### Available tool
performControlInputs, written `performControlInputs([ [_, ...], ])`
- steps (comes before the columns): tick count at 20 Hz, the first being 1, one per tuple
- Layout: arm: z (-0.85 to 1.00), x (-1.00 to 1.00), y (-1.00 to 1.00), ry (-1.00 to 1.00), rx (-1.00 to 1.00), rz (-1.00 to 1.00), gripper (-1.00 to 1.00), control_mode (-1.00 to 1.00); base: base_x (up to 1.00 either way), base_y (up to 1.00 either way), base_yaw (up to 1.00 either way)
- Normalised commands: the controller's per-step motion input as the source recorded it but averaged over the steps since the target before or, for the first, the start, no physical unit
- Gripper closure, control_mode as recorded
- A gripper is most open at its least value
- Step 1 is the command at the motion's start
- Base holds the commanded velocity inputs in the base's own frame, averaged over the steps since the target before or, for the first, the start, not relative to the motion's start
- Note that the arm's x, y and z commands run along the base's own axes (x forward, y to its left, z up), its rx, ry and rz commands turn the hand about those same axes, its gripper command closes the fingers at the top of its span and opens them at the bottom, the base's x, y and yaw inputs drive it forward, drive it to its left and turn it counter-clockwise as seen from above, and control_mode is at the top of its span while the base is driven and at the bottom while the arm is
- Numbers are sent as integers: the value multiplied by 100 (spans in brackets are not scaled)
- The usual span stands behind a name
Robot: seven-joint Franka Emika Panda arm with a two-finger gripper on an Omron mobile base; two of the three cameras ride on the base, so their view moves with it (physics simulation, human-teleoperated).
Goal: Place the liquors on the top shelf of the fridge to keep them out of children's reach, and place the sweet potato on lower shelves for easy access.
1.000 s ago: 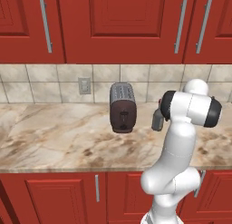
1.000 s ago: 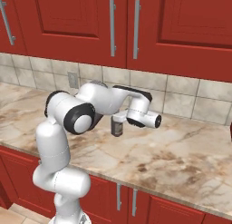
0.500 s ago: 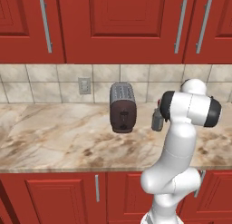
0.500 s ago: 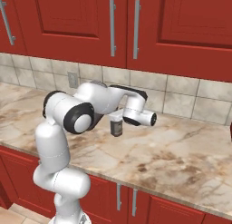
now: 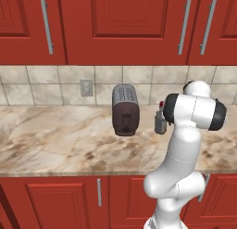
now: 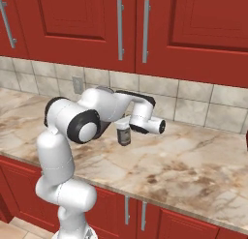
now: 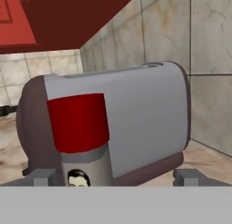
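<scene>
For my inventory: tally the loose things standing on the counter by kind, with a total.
Toasters: 1, the toaster
Bottles: 1, the red-capped grey bottle
Total: 2

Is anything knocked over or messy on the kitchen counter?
Nothing stands out. The grey bottle with the red cap stands upright on the marble counter, beside the toaster, which sits straight too. No spills or breaks show. The open gripper has its fingertips on either side of the bottle, just at it.
</scene>
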Motion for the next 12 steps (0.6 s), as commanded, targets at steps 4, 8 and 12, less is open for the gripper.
performControlInputs([
  [4, 0, 0, 0, 0, 0, 1, 100, -100, 0, 0, 0],
  [8, 0, 0, 0, 0, 0, 1, 100, -100, 0, 0, 0],
  [12, 0, 0, 0, 0, 0, 0, 100, -100, 0, 0, 0],
])
